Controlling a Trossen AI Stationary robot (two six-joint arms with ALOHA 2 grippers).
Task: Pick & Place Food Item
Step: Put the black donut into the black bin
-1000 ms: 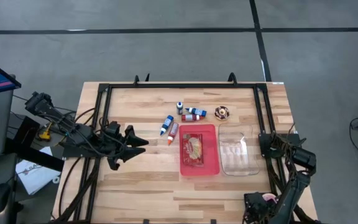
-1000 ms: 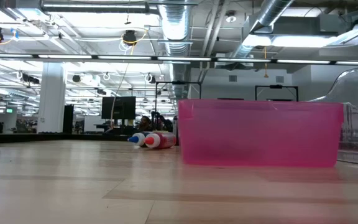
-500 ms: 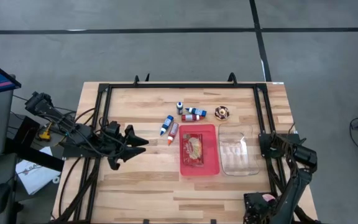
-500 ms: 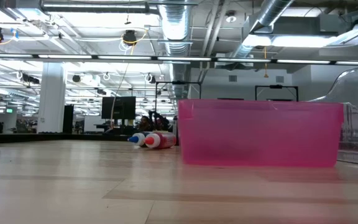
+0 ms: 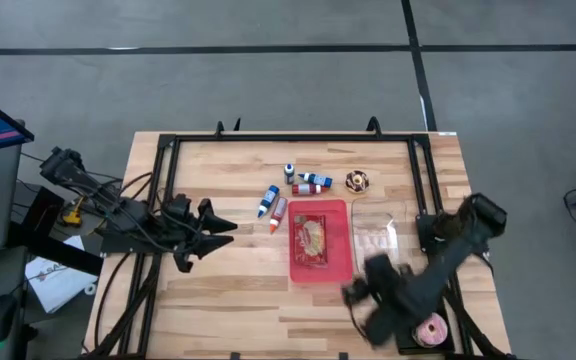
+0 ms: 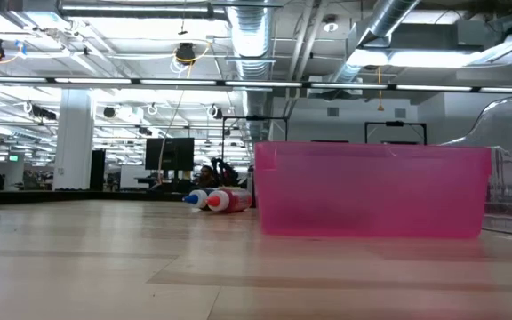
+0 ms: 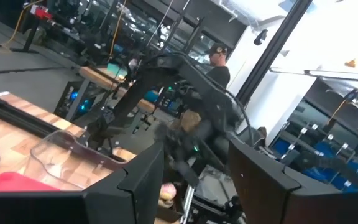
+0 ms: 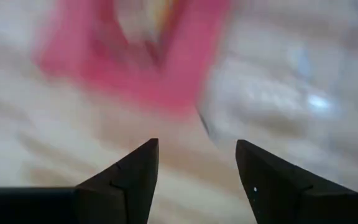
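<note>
Wooden table [image 5: 218, 290] with a black frame around it, carrying two trays and a scatter of small items.
A pink tray [image 5: 320, 242] sits near the centre, a clear tray [image 5: 382, 240] just beside it at three o'clock; small bottles [image 5: 290, 189] lie at twelve o'clock of the pink tray, a small round brown item [image 5: 357, 181] near them.

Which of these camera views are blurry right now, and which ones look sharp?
Right wrist view: heavy motion smear, the pink tray is only a streak. High view: the right arm and its claw are smeared, while the table is crisp. Low view: sharp. Left wrist view: the far arm is blurred.
</note>
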